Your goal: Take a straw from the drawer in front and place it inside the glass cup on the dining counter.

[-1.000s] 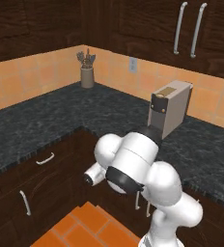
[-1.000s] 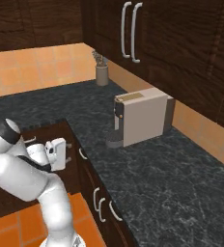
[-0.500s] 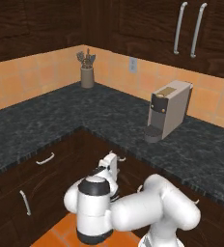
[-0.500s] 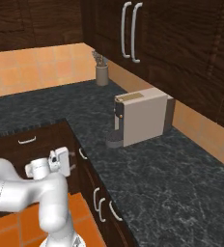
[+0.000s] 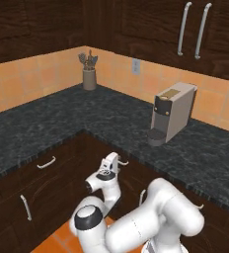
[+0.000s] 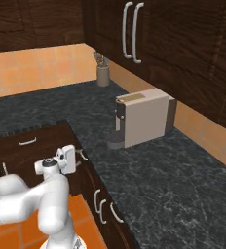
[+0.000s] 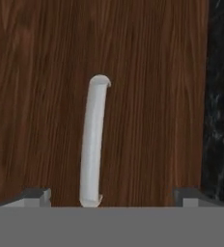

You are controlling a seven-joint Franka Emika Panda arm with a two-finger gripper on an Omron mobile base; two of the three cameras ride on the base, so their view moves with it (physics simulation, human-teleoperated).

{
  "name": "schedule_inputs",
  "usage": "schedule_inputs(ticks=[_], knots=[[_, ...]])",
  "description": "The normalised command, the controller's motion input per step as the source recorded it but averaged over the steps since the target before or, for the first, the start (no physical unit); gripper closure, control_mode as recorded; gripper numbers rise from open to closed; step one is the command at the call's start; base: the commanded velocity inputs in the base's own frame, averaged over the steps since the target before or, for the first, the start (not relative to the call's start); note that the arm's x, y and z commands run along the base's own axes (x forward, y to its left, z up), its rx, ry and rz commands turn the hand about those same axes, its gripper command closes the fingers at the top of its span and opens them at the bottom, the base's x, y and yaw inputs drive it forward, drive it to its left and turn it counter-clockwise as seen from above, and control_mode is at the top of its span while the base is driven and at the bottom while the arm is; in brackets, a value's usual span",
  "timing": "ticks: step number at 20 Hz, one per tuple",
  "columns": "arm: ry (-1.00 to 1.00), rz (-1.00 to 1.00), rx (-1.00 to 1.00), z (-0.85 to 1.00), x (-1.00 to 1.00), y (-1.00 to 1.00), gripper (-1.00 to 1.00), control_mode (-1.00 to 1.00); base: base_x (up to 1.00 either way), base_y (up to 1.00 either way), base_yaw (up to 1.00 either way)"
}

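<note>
Claw (image 7: 111, 193): fingers spread wide, nothing between them. In the hand view the two grey fingertips (image 7: 34, 197) rise at the bottom, one on either side of the silver bar handle (image 7: 93, 140). From the base cameras the claw (image 5: 110, 162) sits just below the inner corner of the black speckled counter (image 5: 52, 116), close to the cabinet front; also seen at (image 6: 68, 159).

Drawer (image 7: 46, 72): dark brown wood with visible grain; shut. Handle a curved pale silver bar, both ends turned in toward the wood. Its lower end falls between the fingertips, not touched by either. A strip of black speckled counter edge (image 7: 219, 96) runs beside the drawer front. In the left base view the handle (image 5: 122, 162) shows just beyond the claw. Drawer contents cannot be seen.

Other drawer fronts: same dark wood, small silver handles (image 5: 46, 162), under the left run of the counter; vertical handles (image 6: 101, 204) on the lower doors.

Coffee machine (image 5: 173, 112): beige box with dark front, on the right run of the counter, near the wall; also at (image 6: 143, 116).

Utensil pot (image 5: 89, 78): grey-brown cylinder at the back corner of the counter, holding several dark utensils (image 5: 88, 60); seen again at (image 6: 103, 75).

Upper cabinets (image 5: 151, 24): dark wood, two long silver handles (image 5: 193, 29).
</note>
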Motion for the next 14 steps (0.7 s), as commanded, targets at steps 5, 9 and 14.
schedule_inputs(ticks=[5, 9, 14], knots=[[0.12, 0.04, 0.00, -0.40, 0.57, 0.00, -1.00, -1.00, 0.00, 0.00, 0.00], [0.09, 0.00, 0.00, -0.29, 0.43, -0.03, -1.00, -1.00, 0.00, 0.00, 0.00], [0.09, 0.00, 0.00, -0.31, 0.24, 0.00, 1.00, -1.00, 0.00, 0.00, 0.00]])
